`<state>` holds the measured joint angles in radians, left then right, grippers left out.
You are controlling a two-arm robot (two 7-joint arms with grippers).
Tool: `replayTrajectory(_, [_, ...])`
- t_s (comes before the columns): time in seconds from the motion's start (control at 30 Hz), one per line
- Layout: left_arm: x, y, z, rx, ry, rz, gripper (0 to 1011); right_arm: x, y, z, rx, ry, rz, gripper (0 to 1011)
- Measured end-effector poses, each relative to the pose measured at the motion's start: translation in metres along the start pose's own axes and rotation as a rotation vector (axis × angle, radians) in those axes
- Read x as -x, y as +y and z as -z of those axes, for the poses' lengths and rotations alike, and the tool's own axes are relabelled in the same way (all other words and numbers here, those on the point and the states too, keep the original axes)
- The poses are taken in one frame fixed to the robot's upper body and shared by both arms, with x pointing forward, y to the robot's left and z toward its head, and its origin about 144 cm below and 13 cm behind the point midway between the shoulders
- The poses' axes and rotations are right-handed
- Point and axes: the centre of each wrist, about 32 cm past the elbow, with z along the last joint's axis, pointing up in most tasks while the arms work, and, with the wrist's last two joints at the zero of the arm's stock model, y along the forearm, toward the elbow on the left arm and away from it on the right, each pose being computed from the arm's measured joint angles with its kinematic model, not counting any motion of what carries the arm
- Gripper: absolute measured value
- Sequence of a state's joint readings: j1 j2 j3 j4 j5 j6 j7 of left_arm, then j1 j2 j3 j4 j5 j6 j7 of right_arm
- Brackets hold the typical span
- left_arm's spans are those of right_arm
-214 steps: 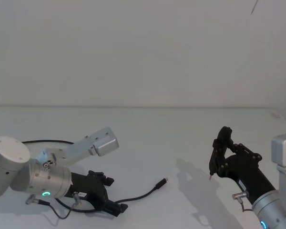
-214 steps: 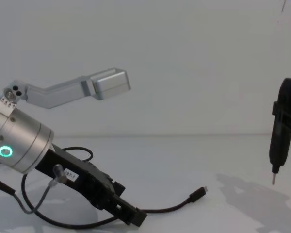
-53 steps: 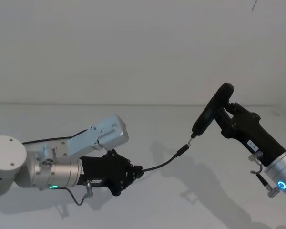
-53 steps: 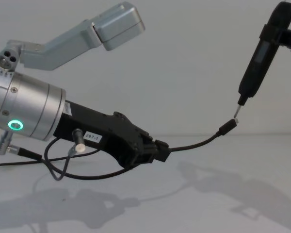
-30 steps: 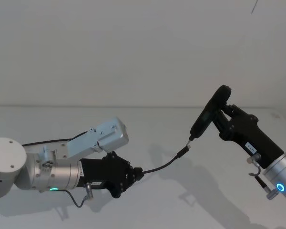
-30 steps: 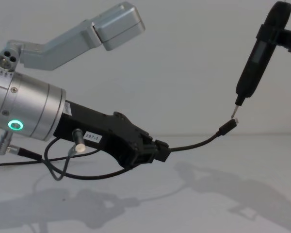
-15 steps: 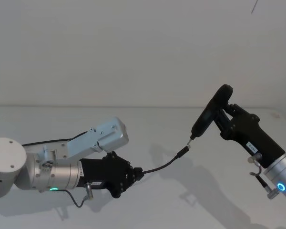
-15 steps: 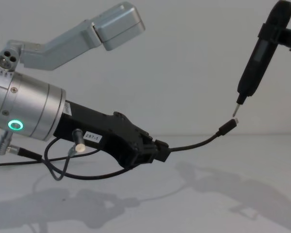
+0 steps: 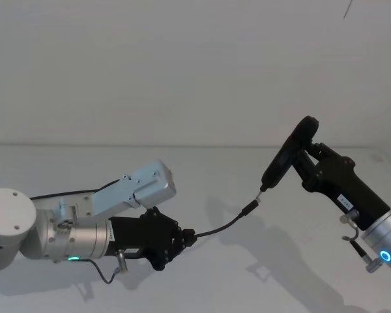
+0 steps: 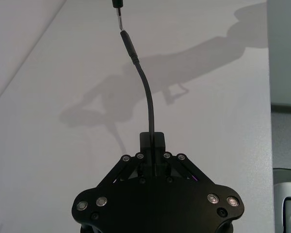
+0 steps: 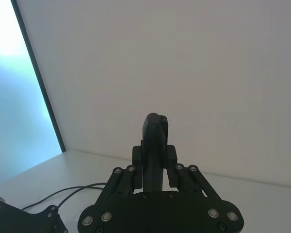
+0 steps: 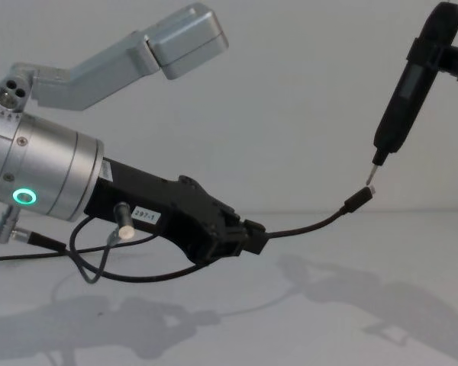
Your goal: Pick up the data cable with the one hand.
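- White table (image 9: 202,274) across the lower half of the head view, blank wall above.
- Left arm's silver cylinder with green ring light at lower left of the head view, carrying the left gripper (image 9: 186,236), black and angular, raised off the table; at centre-left of the chest view too (image 12: 256,235).
- Fingers (image 10: 151,145) pressed together, pinching the data cable (image 9: 218,227) a little back from its free end, seen at bottom centre of the left wrist view.
- Right gripper (image 9: 306,166) at centre-right of the head view, clamped on a slim black pen-like tool (image 9: 288,153) whose thin tip points down-left, touching the plug.
- Data cable (image 12: 305,226) arching up and right from the left gripper, clear of the table; rest trailing back under the arm at lower left.
- Small plug (image 12: 359,198) with silver tip, upper right of the chest view, touching the tool tip.
- Likely light and soft, yet stiff enough over a short span to hold its curve; thin and smooth, so prone to slipping or swinging.
- Best hold judged near the plug, on the sheath, not the metal tip.
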<state>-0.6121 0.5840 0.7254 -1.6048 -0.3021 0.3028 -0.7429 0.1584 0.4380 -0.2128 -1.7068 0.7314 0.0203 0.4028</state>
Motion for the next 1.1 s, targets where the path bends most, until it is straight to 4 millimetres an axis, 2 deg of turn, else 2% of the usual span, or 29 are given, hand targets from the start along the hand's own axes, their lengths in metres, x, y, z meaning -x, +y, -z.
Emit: replayTrajectory(1.1, [0.0,0.0,0.0,0.0,0.0,0.0,43,-0.0022,0.0003,0.0023,0.004,0.018,0.014,279])
